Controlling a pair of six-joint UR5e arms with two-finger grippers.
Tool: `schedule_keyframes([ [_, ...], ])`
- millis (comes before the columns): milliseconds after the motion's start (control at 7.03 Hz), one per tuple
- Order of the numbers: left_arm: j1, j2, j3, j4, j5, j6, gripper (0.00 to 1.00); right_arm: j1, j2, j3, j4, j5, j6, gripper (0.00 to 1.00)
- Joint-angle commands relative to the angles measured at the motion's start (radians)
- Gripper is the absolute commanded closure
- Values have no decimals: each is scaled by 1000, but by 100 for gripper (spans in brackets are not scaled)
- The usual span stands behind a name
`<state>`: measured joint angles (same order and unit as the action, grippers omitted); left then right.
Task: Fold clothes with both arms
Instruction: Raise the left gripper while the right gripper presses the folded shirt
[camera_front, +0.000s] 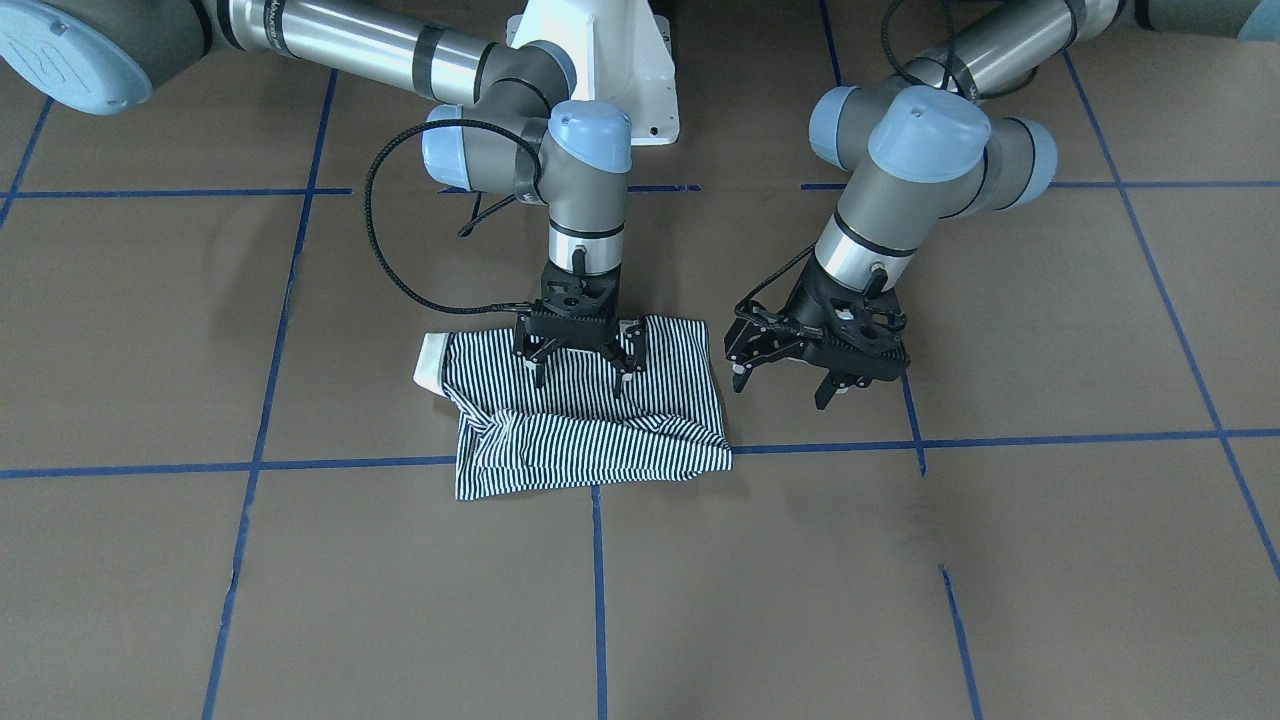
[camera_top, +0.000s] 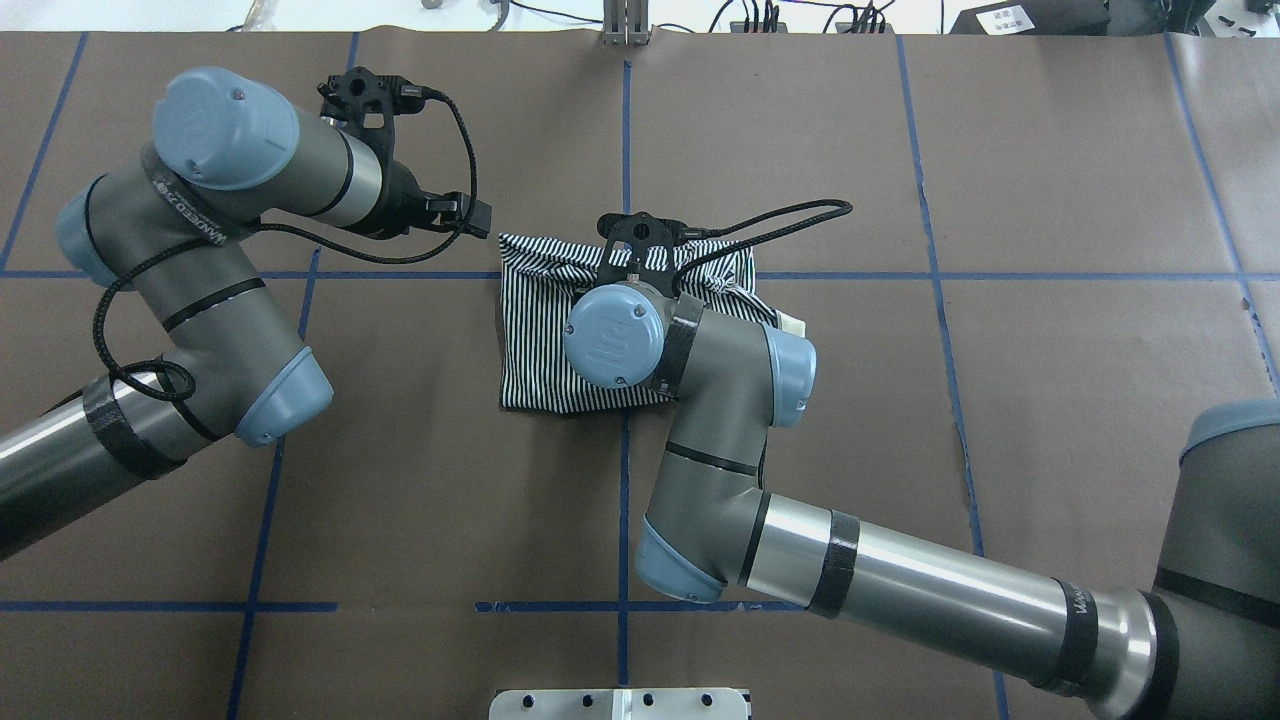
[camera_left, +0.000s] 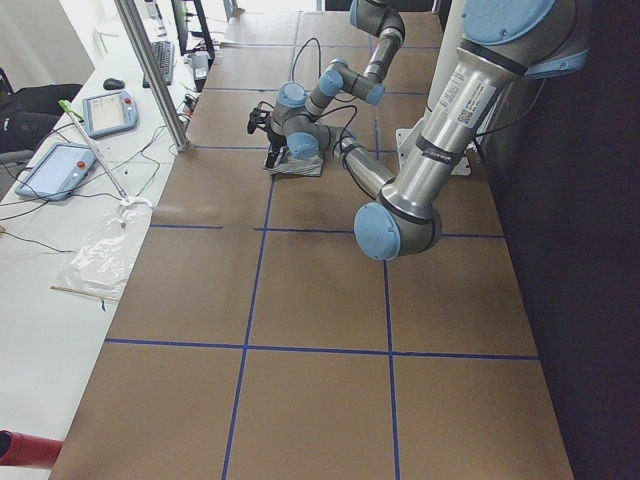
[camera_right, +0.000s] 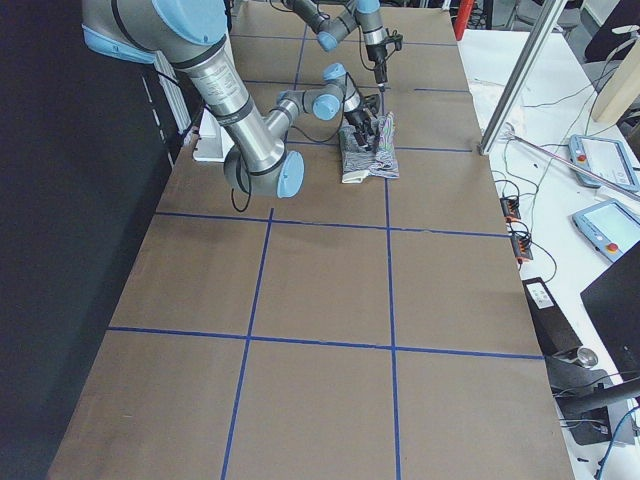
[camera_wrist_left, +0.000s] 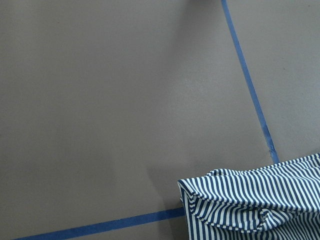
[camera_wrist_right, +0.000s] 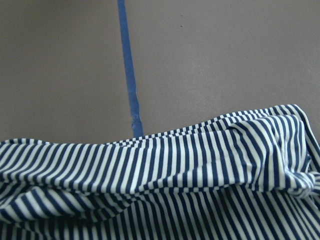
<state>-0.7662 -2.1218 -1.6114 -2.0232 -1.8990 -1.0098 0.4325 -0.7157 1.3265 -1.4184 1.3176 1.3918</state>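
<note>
The striped polo shirt (camera_front: 590, 415) lies folded into a small rectangle on the brown table, its cream collar (camera_front: 430, 360) poking out at one end. My right gripper (camera_front: 578, 388) points down at a slant over the shirt's robot-side half. It is open, fingers spread, tips at the cloth; whether they touch it I cannot tell. My left gripper (camera_front: 780, 393) hangs open just beside the shirt's other end, over bare table, holding nothing. The left wrist view catches a shirt corner (camera_wrist_left: 250, 205). Rumpled stripes (camera_wrist_right: 160, 185) fill the lower half of the right wrist view. From overhead, the right wrist (camera_top: 615, 335) hides the shirt's middle.
Blue tape lines (camera_front: 600, 560) divide the brown table into squares. The white pedestal base (camera_front: 600, 60) stands behind the shirt. Along the operators' side are a metal post (camera_left: 150, 70), tablets (camera_left: 55, 165) and a clear plastic bag (camera_left: 105, 255).
</note>
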Motion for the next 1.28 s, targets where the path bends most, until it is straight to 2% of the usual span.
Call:
schedule_keyframes([
  [0,-1,0,1,0,0,-1,0,32,2,-62,-1,-11,-54,0],
  [284,1,0,1,0,0,-1,0,106,37,-163,2,-5,-115,0],
  [427,-1,0,1,0,1,-1,0,156,92,-247,4,15,-122,0],
  [569,-1,0,1,0,1,-3,0,208,108,-274,6,64,-131,0],
  [853,10,-3,13,12,26,-4,0,323,116,-267,9,263,-177,0],
  [1138,85,-137,172,17,128,-129,0,328,101,-173,10,302,-181,0],
])
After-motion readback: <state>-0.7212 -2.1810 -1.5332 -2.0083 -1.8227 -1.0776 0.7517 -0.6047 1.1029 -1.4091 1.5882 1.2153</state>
